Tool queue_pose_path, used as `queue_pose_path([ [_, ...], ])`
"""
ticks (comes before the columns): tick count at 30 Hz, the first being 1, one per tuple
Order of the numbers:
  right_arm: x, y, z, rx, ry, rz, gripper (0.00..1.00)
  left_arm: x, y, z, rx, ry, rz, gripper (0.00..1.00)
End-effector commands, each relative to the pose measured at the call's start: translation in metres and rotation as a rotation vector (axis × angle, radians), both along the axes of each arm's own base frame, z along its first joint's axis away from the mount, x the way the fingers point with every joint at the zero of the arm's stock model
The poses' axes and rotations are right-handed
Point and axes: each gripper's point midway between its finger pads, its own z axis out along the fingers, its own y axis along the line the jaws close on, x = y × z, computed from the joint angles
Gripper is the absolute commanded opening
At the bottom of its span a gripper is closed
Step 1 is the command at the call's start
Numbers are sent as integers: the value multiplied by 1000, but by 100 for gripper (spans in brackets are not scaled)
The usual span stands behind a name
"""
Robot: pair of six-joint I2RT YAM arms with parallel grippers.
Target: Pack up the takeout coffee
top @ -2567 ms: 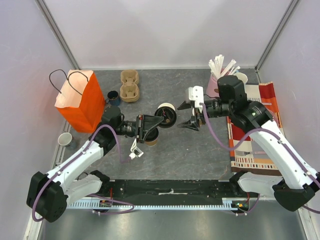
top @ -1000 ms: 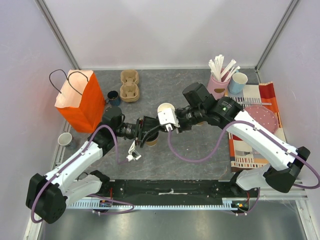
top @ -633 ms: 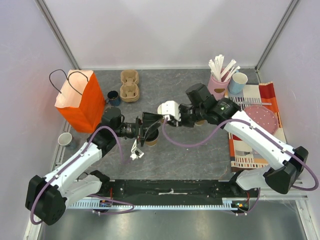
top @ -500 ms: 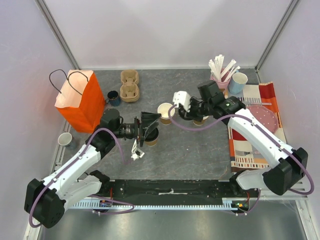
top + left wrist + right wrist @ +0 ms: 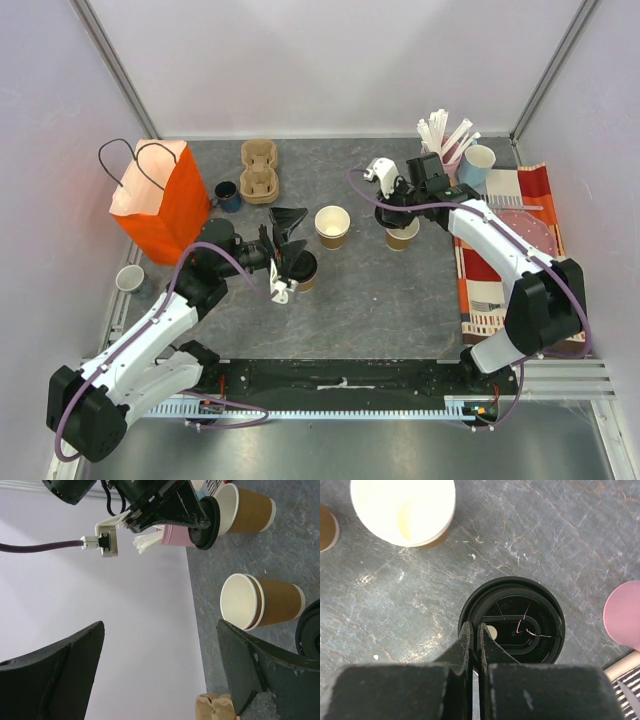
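Three brown kraft cups stand mid-table. Nearest me, one cup [image 5: 304, 272] carries a black lid [image 5: 311, 632]. My left gripper [image 5: 287, 240] hangs open just left of it, nothing between its fingers [image 5: 52, 672]. The middle cup [image 5: 332, 226] is open and cream-white inside; in the left wrist view it [image 5: 260, 602] looks like two nested cups. My right gripper [image 5: 474, 628] is shut on the near rim of a second black lid [image 5: 520, 615], holding it right at the mouth of the third cup [image 5: 402, 238]. Whether that lid is seated I cannot tell.
An orange paper bag [image 5: 155, 200] stands open at the left, with a dark blue mug [image 5: 225, 192] and a pulp cup carrier [image 5: 258, 168] to the right of it. A pink holder of sticks [image 5: 436, 160], a light blue cup [image 5: 478, 160] and a striped mat [image 5: 500, 300] sit on the right.
My right gripper carried the black lid from my left gripper over to the right-hand cup. My left gripper opened, let go of the lid and drew back a little.
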Motion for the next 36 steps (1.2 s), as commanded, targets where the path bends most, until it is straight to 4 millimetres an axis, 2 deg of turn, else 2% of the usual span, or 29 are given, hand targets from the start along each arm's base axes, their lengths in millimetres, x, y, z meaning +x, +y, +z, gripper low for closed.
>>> queue_pose_path([
  [1, 15, -6, 8, 51, -23, -74, 0, 5, 3, 17, -53, 35, 47, 100],
  [8, 6, -12, -8, 34, 10, -102, 0, 7, 2, 16, -54, 34, 48, 100],
  [13, 7, -19, -15, 21, 20, -131, 0, 6, 1, 15, -47, 21, 40, 100],
  [23, -1, -23, -20, 19, 26, -145, 0, 7, 0, 15, -39, 11, 35, 100],
  [31, 2, -22, -16, 45, 1, -157, 0, 6, -1, 15, -36, 3, 26, 100],
  [36, 2, -26, -20, 54, 8, -172, 0, 7, -1, 18, -37, -4, 27, 100],
])
